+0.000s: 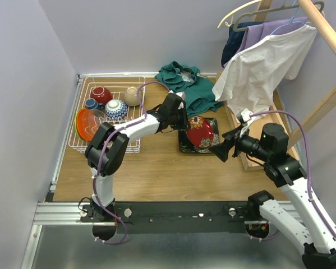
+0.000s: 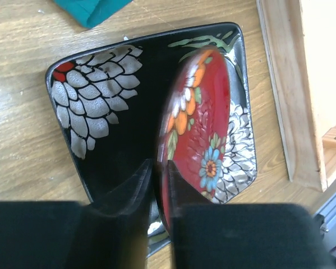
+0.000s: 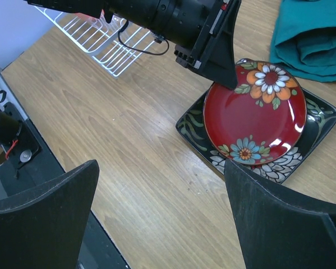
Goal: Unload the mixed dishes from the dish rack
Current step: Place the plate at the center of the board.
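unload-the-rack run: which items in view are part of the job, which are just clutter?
Job: dish rack; red cup, dark-blue mug, blue-white bowl, beige bowl and orange plate in it; red floral plate, held at its rim by the left gripper, on the black square plate.
Lying about: green cloth, white shirt on a hanger, wooden tray.

I see a glossy glazed red plate on a shiny black square plate, a matt wood-grain bench and a white coated wire rack.

The red plate carries orange, white and blue flowers. The black square plate shows silver-white petals and green stems
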